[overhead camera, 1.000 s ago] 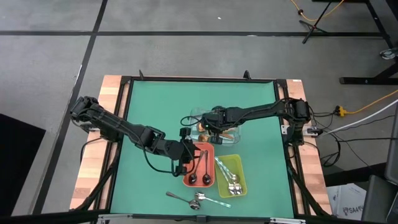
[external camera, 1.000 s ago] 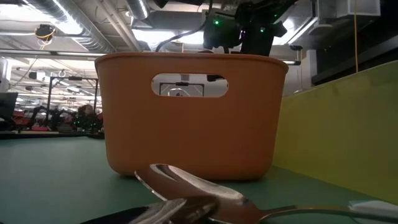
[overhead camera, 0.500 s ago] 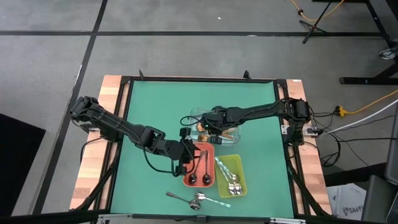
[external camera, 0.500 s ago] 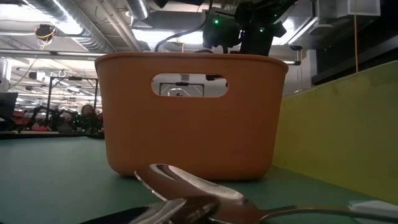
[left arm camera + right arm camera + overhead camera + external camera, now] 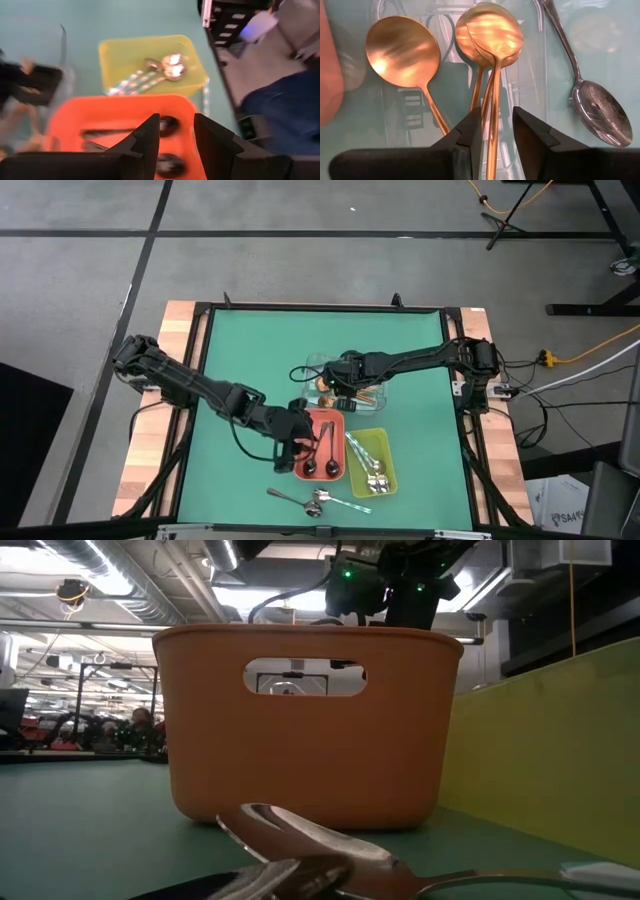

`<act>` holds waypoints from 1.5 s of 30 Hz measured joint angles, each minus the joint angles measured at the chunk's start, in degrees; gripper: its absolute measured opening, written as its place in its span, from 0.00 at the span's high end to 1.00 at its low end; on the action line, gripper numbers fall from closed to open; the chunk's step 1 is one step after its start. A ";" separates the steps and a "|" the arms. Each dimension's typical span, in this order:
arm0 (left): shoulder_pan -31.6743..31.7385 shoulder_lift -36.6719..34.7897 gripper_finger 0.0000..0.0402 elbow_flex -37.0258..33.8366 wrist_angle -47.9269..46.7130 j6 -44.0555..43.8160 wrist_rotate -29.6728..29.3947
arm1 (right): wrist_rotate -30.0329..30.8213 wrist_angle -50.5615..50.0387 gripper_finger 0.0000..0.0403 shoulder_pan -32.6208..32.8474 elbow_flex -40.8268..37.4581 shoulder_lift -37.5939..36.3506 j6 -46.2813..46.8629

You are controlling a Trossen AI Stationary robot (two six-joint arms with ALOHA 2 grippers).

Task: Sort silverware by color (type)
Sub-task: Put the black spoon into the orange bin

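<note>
The silverware is mostly sorted already. The copper-gold spoons (image 5: 490, 37) lie in the clear tray (image 5: 312, 368) near the middle of the bench (image 5: 260, 350), the black spoons (image 5: 322, 465) in the red tray (image 5: 340, 420) toward the near edge, and silver spoons (image 5: 372, 472) in the yellow-green tray (image 5: 388, 448) beside it. A few loose silver pieces (image 5: 315, 502) rest on the bench right at the near edge, not yet sorted.

These spoons look light, stiff and slick, with thin rounded handles that would likely twist or slip in a loose pinch. The flat part of the handle near the bowl seems the surest place to hold; the polished bowl would probably slide out.

The right gripper (image 5: 494, 130) hangs low over the clear tray, its jaws a little apart with a copper-gold handle running between them; whether they touch it I cannot tell. A second ago these jaws were nearly together, so they have eased off what they carried. One silver spoon (image 5: 592, 102) shows beside the gold ones in the wrist view.

The left gripper (image 5: 176, 135) hovers over the red tray with jaws apart and nothing held. In the high view it has shifted slightly toward the near edge since the earlier frame; the right arm has not visibly moved.
</note>
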 joint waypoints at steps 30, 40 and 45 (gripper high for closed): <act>-20.01 10.77 0.71 0.00 1.86 -13.02 -5.93 | 0.00 0.00 0.75 0.00 0.00 0.00 0.00; -20.21 17.66 0.71 0.00 3.45 -13.02 -6.28 | 0.00 0.00 0.75 0.00 0.00 0.00 -0.01; -20.19 20.14 0.71 0.00 3.56 -13.01 -6.61 | -0.02 0.02 0.75 0.00 0.02 0.00 -0.01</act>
